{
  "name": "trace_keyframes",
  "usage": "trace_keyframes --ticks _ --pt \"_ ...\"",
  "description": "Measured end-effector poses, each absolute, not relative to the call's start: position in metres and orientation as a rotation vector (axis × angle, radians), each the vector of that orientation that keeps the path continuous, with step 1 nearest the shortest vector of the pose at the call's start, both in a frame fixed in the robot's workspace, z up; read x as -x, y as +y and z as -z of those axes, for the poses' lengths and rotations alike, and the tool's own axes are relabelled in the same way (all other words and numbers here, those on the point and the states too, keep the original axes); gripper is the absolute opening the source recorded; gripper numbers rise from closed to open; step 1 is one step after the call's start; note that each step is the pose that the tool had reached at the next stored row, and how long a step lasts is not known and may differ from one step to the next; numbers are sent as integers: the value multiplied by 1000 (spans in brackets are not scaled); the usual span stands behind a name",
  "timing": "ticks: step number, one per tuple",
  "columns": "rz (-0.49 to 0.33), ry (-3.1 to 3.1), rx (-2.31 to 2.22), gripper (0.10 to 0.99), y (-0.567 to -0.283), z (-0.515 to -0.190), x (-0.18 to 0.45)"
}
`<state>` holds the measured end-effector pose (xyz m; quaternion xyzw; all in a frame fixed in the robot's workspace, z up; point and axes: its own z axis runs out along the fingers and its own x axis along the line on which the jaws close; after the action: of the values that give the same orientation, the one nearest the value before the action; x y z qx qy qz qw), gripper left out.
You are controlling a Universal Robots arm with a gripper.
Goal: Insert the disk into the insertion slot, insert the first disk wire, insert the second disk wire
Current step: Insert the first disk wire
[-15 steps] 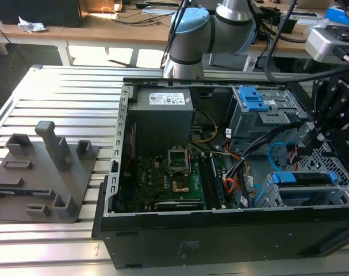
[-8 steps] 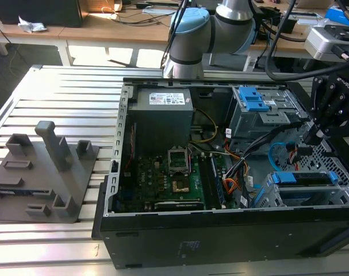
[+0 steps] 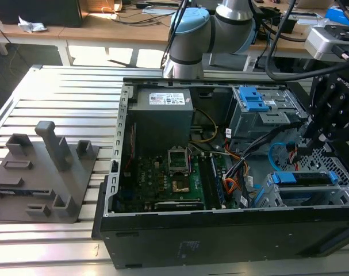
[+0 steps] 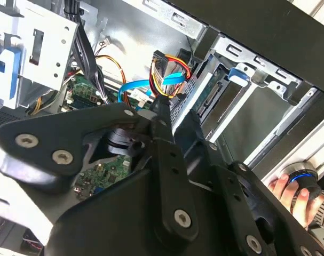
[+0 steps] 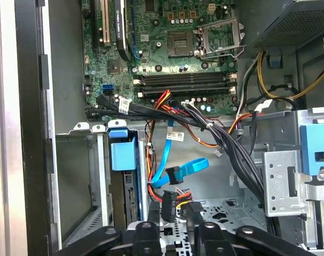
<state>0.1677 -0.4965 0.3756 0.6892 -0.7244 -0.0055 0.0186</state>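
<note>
The disk [image 5: 123, 156], grey in a bright blue carrier, sits inside the insertion slot [image 5: 76, 181], a silver perforated cage. In the exterior view the disk [image 3: 303, 178] lies in the insertion slot [image 3: 276, 197] at the case's lower right corner. My gripper [image 4: 162, 105] is opening at a black plug with red, yellow and black leads, a disk wire [image 4: 167, 74], just in front of the disk's rear edge [image 4: 204, 98]. A blue flat disk wire [image 5: 179, 172] hangs loose beside it. In the first wrist view the gripper [image 5: 175, 226] is partly open at the plug [image 5: 170, 205].
The open case holds a green motherboard [image 3: 174, 172], a grey power supply [image 3: 163, 118] and a larger bay with blue latches [image 3: 254, 100]. Black cable bundles [image 5: 215, 133] cross near the cage. A grey fixture plate [image 3: 45, 172] lies at the exterior view's left. A person's hand [image 4: 290, 194] rests on a knob.
</note>
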Motion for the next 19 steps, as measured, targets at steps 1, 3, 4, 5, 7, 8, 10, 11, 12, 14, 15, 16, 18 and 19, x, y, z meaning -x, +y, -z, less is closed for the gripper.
trace_keyframes --ticks 1,3,4,5,7,8,10,11,12,14,15,16,18,19 --pt "17 -2249 -2140 294 -496 -376 -168" --pt "17 -2250 -2139 361 -496 -376 -168" --pt "17 -2255 -2134 361 -496 -375 -168" --pt "17 -2264 -2124 361 -496 -375 -168" --pt "18 -2290 -2096 361 -496 -375 -168" --pt "19 -2308 -2077 361 -496 -374 -168" --pt "19 -2329 -2053 361 -496 -374 -168" --pt "19 -2329 -2053 361 -496 -374 -168" --pt "19 -2329 -2053 361 -496 -374 -168" --pt "19 -2329 -2053 361 -496 -374 -168" --pt "19 -2329 -2053 361 -496 -374 -168" --pt "19 -2329 -2053 361 -496 -374 -168" --pt "20 -2329 -2054 361 -496 -372 -168" --pt "19 -2329 -2053 361 -496 -372 -168"
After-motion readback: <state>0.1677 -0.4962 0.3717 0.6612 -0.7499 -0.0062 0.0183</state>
